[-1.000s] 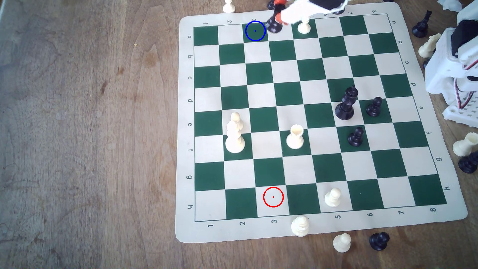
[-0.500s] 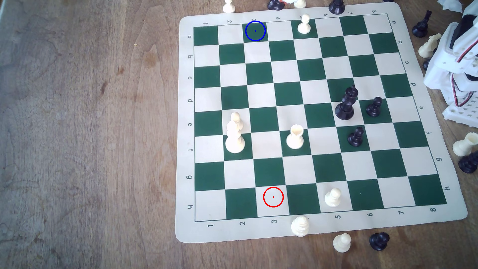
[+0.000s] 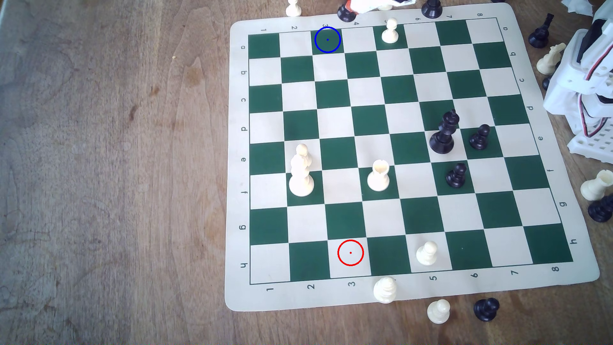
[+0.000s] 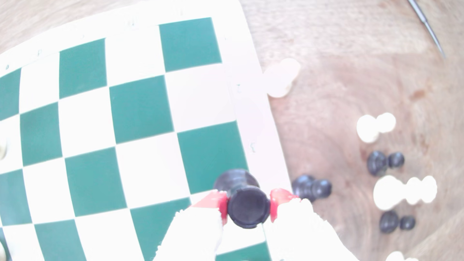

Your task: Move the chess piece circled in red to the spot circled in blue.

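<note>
The black rook [image 4: 247, 207] hangs lifted, pinched at its flat top between my gripper's [image 4: 248, 205] red-padded fingers [image 4: 222, 204]. In the exterior view the rook's base [image 3: 346, 13] shows at the picture's top edge, over the board's far border, with the gripper [image 3: 353, 6] just above it and mostly cut off. The spot [image 3: 327, 39], a dark green square with a blue ring and dot, lies bare a little to the exterior view's left of the rook and nearer the camera. The red ring [image 3: 350, 252] marks a bare cream square on the near row.
A white pawn [image 3: 389, 31] stands two squares to the exterior view's right of the spot. A black king [image 3: 443, 134], two black pawns [image 3: 480, 137] and white pieces [image 3: 301, 175] stand mid-board. Loose pieces [image 3: 432, 8] lie off the far edge. The arm's base [image 3: 583, 83] stands at the right.
A second ago the rook hung higher than now, near the square right of the spot. It then moved away toward the top edge, and has since dropped back slightly and shifted left.
</note>
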